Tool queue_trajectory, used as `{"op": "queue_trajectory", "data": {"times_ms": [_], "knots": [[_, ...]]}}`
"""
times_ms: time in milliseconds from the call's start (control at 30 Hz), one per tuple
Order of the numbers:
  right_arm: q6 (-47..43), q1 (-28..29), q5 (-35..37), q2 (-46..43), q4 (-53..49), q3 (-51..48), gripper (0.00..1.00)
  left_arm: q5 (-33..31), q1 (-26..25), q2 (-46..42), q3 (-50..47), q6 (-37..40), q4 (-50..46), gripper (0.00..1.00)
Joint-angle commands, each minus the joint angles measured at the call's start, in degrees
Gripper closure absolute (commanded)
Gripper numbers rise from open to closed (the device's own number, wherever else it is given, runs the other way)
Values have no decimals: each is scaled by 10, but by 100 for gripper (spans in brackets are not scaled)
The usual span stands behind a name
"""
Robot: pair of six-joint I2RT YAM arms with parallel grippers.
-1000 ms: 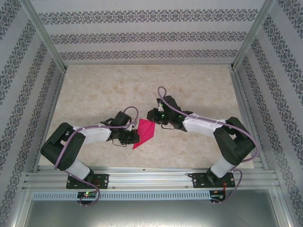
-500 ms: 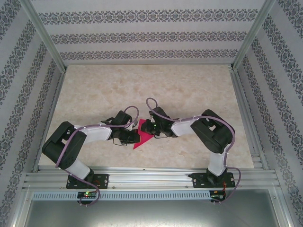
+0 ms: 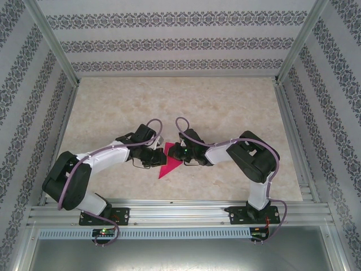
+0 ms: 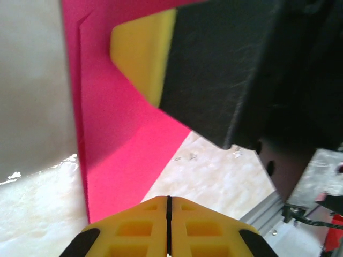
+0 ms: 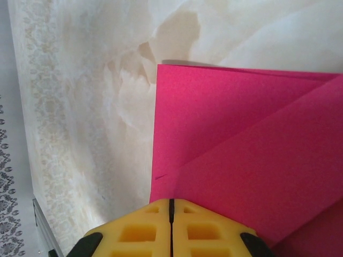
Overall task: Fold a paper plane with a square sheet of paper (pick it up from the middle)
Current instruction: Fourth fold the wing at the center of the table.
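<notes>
- Beige marbled worktop [image 3: 225, 107], patterned walls [image 3: 169, 39] around.
- Magenta paper [image 3: 168, 165], folded in flat layers, lies just ahead of both tips.
- Left end effector [image 4: 168, 202] and right end effector [image 5: 171, 203] are closed, empty.
- Right wrist view shows the diagonal fold; left wrist view shows the other's yellow pad [image 4: 142, 53] over the paper.

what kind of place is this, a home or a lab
Probably a lab test cell, not a home: an aluminium frame boxes in the marble-look table, with patterned wallpaper panels as walls.
</notes>
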Motion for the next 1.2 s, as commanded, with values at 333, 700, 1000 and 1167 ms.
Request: {"op": "queue_trajectory", "data": {"times_ms": [333,700,1000,1167], "knots": [[-4,-2,18,13,-55,-17,93,96,23,83,-84,-61,105,89],[-14,-2,32,4,-85,-15,93,88,22,45,-164,-22,41,88],[-18,-6,40,-2,-99,-17,92,82,17,-25,-182,-17,-27,86],[-18,-6,38,-1,-99,-17,92,71,17,-80,-175,-31,-48,85]]}}
